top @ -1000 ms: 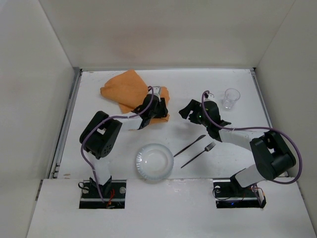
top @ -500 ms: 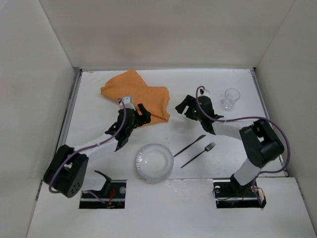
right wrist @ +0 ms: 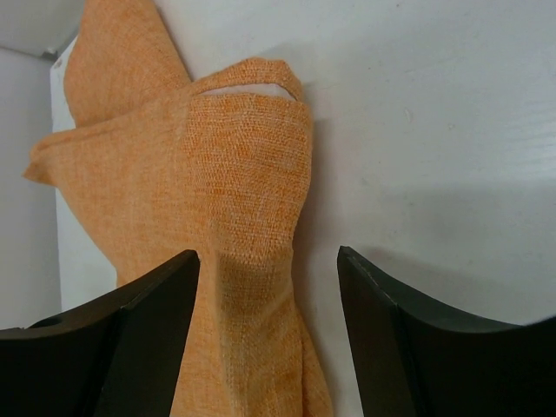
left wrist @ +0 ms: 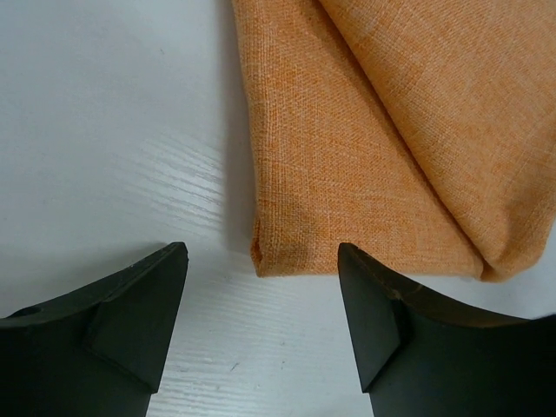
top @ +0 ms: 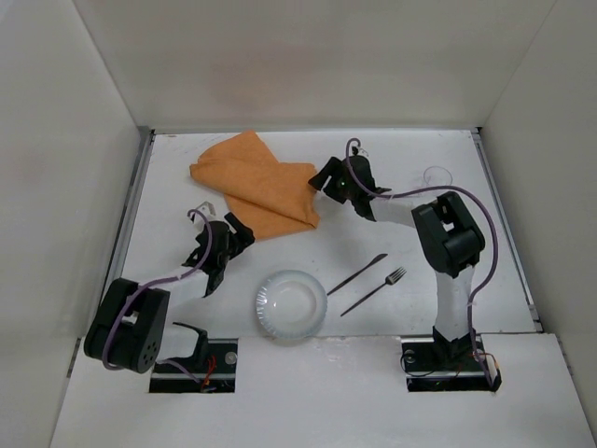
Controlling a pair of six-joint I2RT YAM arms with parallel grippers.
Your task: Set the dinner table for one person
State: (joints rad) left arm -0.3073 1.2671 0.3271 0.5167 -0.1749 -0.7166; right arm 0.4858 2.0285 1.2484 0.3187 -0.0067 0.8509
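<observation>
The orange cloth placemat (top: 256, 182) lies crumpled and folded at the far left of the white dinner table (top: 410, 149). My left gripper (top: 235, 235) is open and empty just off the cloth's near left corner. In the left wrist view that corner (left wrist: 261, 248) lies just ahead of the open gripper (left wrist: 262, 282). My right gripper (top: 322, 176) is open at the cloth's right edge. In the right wrist view a folded ridge of cloth (right wrist: 252, 200) lies between and below the open gripper (right wrist: 268, 256). I cannot tell if it touches.
A clear glass plate (top: 291, 303) sits at the near centre. A dark knife (top: 357, 274) and fork (top: 373, 291) lie to its right. A clear glass (top: 434, 174) stands at the far right, partly behind the right arm. White walls enclose the table.
My left gripper has drawn back toward the near left, off the cloth. My right gripper has moved left and farther away to the cloth's right edge. The cloth still lies folded.
</observation>
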